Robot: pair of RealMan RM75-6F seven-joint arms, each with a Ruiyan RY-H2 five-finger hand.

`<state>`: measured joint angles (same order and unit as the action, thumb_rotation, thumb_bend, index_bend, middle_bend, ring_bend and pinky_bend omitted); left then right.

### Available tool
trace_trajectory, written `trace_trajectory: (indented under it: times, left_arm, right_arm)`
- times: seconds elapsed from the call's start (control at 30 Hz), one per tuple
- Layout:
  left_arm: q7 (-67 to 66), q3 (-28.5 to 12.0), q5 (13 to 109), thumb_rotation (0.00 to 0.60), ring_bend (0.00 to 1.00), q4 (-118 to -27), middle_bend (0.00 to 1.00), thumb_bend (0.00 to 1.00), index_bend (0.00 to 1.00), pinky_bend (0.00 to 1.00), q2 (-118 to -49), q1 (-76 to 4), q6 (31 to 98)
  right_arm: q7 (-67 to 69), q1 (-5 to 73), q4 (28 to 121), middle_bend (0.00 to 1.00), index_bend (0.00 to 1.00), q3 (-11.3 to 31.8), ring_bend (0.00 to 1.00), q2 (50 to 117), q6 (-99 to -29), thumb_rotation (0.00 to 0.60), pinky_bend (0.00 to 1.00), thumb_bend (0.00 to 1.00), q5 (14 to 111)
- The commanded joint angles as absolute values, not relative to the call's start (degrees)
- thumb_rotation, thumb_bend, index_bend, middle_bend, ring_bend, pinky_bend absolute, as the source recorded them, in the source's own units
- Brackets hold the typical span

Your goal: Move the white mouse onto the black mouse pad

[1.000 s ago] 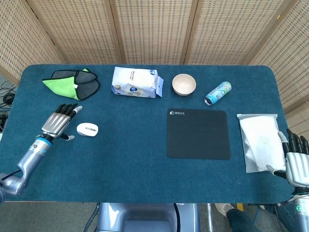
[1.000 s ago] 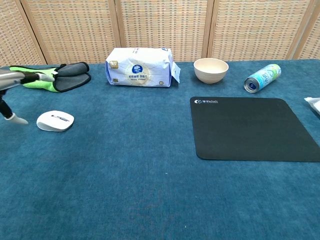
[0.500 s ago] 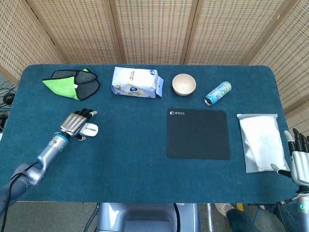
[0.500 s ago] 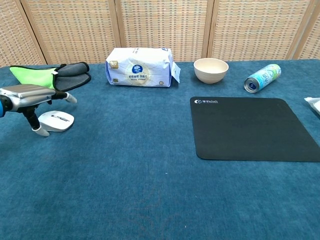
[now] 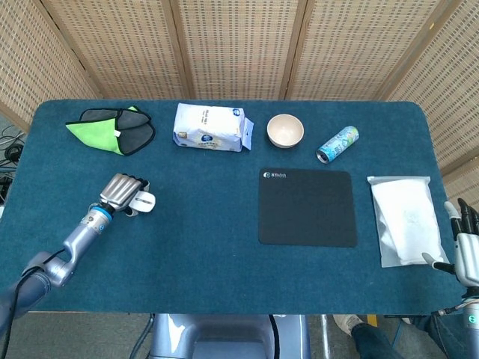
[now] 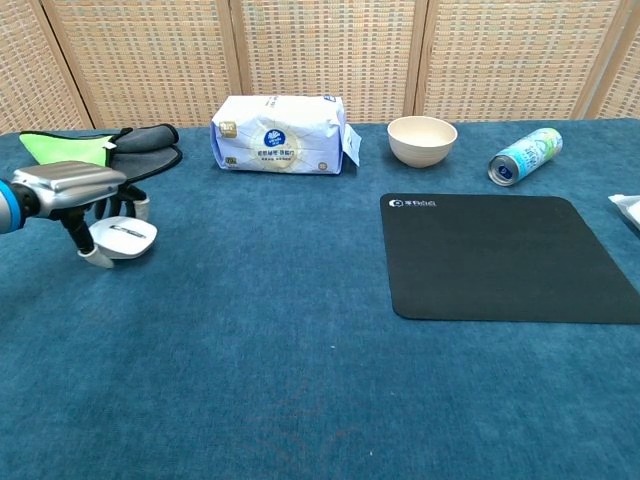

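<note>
The white mouse [image 5: 145, 202] [image 6: 126, 238] lies on the blue table left of centre, partly covered by my left hand [image 5: 123, 191] [image 6: 68, 181]. The fingers curl down over its far side and the thumb [image 6: 84, 250] sits at its near left, so the hand grips it. The black mouse pad [image 5: 307, 207] [image 6: 500, 255] lies flat well to the right, with nothing on it. My right hand [image 5: 465, 248] shows only in the head view, at the table's near right corner, fingers spread and holding nothing.
Along the back stand a green and grey cloth [image 5: 111, 129], a tissue pack [image 5: 208, 127], a beige bowl [image 5: 285, 131] and a lying can [image 5: 337, 144]. A white bag [image 5: 405, 217] lies right of the pad.
My left hand moved right over the mouse and curled its fingers around it; the mouse shifted slightly right. The right hand moved a little to the right.
</note>
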<state>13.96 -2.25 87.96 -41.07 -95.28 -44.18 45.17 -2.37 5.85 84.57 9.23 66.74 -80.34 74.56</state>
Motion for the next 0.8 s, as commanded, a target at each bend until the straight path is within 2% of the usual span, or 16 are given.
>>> trace_trajectory:
  times: [0.03, 0.2, 0.33, 0.53, 0.8]
  left_arm:
    - [10.00, -5.54, 85.01, 0.600, 0.45, -50.42, 0.54, 0.16, 0.54, 0.42, -91.33, -46.05, 45.09]
    - [2.30, -9.12, 80.55, 0.600, 0.45, -58.29, 0.54, 0.17, 0.54, 0.42, -89.39, -48.82, 42.33]
    - [-7.94, -13.53, 73.73, 0.600, 0.45, -61.55, 0.54, 0.17, 0.54, 0.42, -92.27, -53.76, 38.68]
    - [-18.72, -16.21, 64.09, 0.600, 0.45, -57.69, 0.54, 0.18, 0.54, 0.42, -100.22, -60.53, 34.32]
    - [-24.36, -17.08, 56.62, 0.600, 0.45, -51.66, 0.54, 0.18, 0.54, 0.42, -106.84, -66.14, 31.66]
  right_arm:
    - [-2.07, 5.86, 84.66, 0.00, 0.00, 9.23, 0.00, 66.57, -80.22, 0.600, 0.00, 0.00, 74.53]
    - [-1.54, 5.92, 84.73, 0.00, 0.00, 9.19, 0.00, 66.35, -79.92, 0.600, 0.00, 0.00, 74.51]
    - [-0.63, 5.94, 84.81, 0.00, 0.00, 9.30, 0.00, 65.92, -79.46, 0.600, 0.00, 0.00, 74.19]
    - [0.65, 5.77, 84.86, 0.00, 0.00, 9.58, 0.00, 65.28, -79.11, 0.600, 0.00, 0.00, 73.47]
    - [2.17, 5.60, 84.87, 0.00, 0.00, 9.93, 0.00, 64.49, -78.44, 0.600, 0.00, 0.00, 72.45]
